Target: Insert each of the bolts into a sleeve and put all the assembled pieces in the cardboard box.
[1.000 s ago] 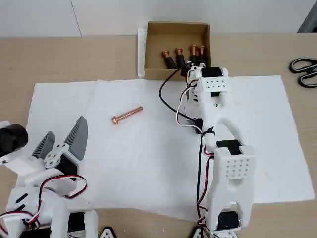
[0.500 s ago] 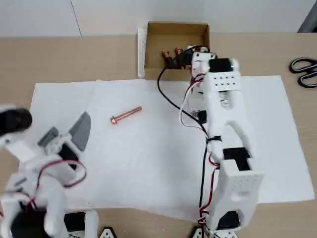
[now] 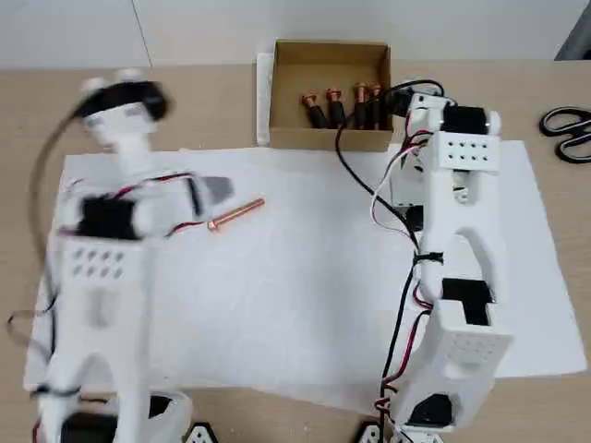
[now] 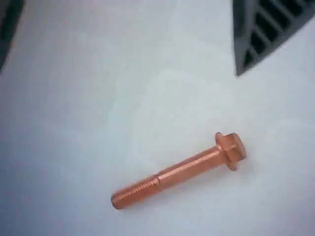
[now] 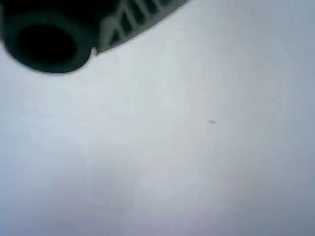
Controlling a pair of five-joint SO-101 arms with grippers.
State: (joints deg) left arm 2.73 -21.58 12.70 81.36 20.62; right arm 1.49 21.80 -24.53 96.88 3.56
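Paper [image 3: 305,305] in one white sheet covers the near and middle part of the bench [image 3: 185,101], and both arms stand at its near edge. The left arm [image 3: 102,277] stretches out over the sheet's left side. The left gripper [image 3: 214,190] hangs just beside the loose bolt [image 3: 236,214], released: in the left wrist view its two dark fingers [image 4: 266,34] sit wide apart at opposite edges, and the bolt lies free on the paper between them, touched by neither. The bolt is copper-coloured and lies flat at a slant, head toward the left arm. The right arm [image 3: 462,240] runs up the sheet's right side, its wrist near the paper's far edge. The right gripper [image 5: 74,34] faces plain white paper, and whether it is released or clenched cannot be told. Farther back, at the paper's far edge, stands the cardboard box [image 3: 328,48], open at the top — four bolts in black sleeves [image 3: 337,111] sit in a row along its near wall. Scissors [image 3: 568,129] lie at the bench's far right.
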